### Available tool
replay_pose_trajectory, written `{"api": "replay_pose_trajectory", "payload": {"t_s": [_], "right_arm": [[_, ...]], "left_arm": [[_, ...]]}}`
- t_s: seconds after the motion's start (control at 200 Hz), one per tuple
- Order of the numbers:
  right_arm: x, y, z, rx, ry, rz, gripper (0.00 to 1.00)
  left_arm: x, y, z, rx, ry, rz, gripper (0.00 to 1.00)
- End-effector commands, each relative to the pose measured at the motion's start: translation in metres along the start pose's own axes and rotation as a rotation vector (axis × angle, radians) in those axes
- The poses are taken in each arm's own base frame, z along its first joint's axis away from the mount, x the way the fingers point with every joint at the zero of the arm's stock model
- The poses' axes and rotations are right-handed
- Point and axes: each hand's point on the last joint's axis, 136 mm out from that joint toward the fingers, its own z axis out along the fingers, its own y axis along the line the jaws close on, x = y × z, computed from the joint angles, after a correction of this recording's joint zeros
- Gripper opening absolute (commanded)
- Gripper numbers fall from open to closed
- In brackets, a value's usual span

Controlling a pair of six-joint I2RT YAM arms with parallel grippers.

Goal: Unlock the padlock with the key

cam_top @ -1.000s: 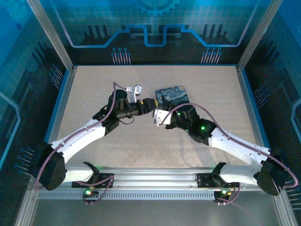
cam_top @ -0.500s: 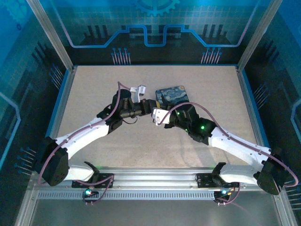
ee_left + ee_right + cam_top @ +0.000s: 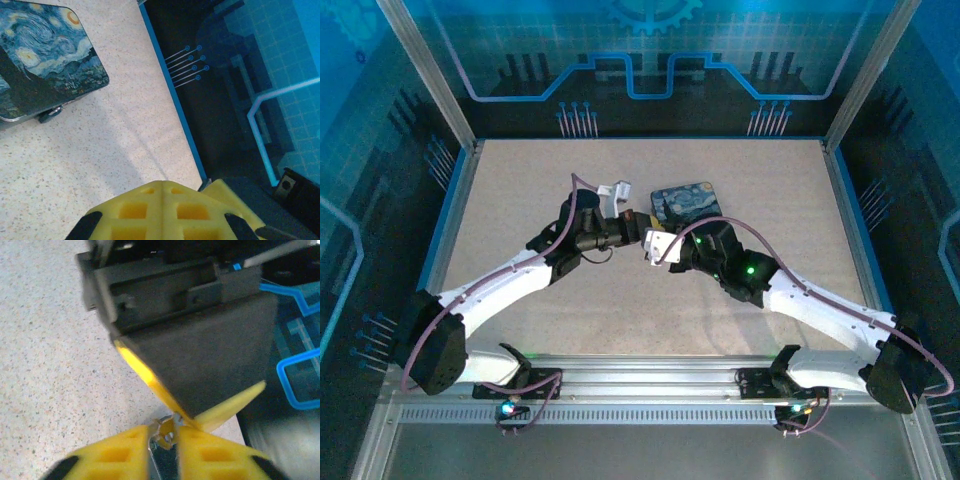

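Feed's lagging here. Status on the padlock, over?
Right gripper shut on padlock. Left gripper shut, tips at it; key not made out. Tin beyond, not blocking.

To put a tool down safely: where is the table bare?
Bare: the speckled beige table left of the left arm; right of the blue rectangular night-sky tin; the near strip between both arms. Crowded: the centre, where left gripper and right gripper meet beside the tin.
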Motion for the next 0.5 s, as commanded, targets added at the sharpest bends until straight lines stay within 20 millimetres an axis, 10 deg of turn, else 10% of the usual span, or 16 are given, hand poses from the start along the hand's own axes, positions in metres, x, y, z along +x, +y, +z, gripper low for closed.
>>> {"api": "replay_pose_trajectory", "payload": {"t_s": [0.0, 0.495], "right_arm": [[-0.007, 0.002, -0.006, -0.041, -0.027, 0.059, 0.38], [0.011, -0.031, -0.047, -0.160, -0.337, 0.826, 0.59]], "left_arm": [[-0.010, -0.013, -0.008, -0.012, -0.026, 0.086, 0.00], [-0.026, -0.041, -0.035, -0.033, -0.053, 0.467, 0.00]]}}
